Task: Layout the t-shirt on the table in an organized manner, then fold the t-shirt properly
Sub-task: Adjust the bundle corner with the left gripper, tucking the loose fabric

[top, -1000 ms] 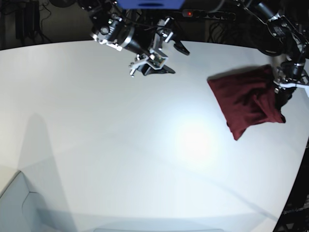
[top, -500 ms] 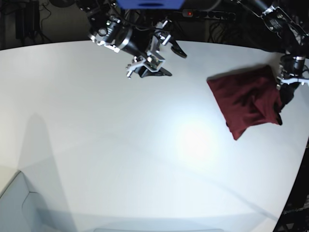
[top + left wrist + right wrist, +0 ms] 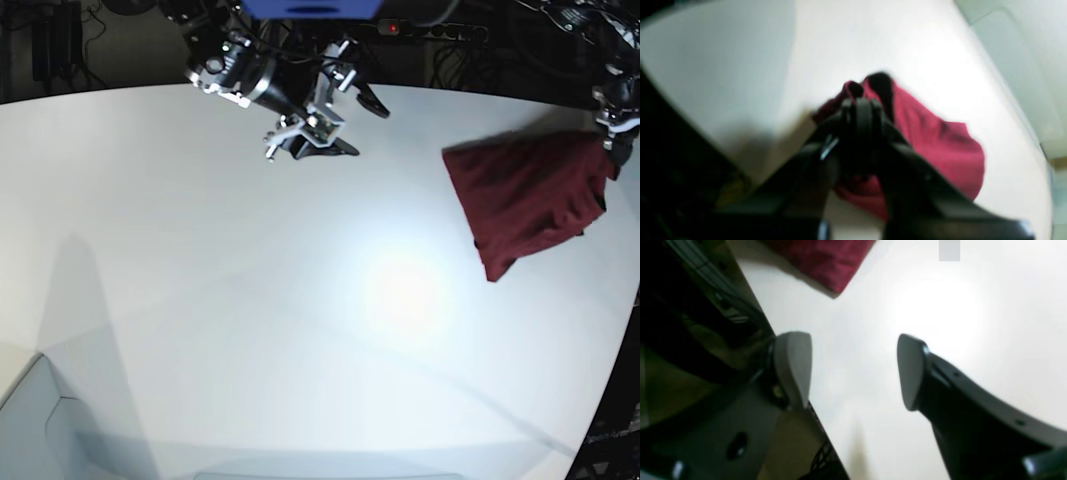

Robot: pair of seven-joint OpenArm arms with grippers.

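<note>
The left gripper (image 3: 862,106) pinches an edge of the t-shirt (image 3: 530,200) (still bunched) on the table (image 3: 250,300); the right gripper (image 3: 853,370) gapes empty.

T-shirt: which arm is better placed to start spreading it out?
Left. The left gripper is shut on the t-shirt at its far corner near the table edge, so it can probably pull straight away. The right gripper hangs open over bare table, well apart from the cloth.
</note>
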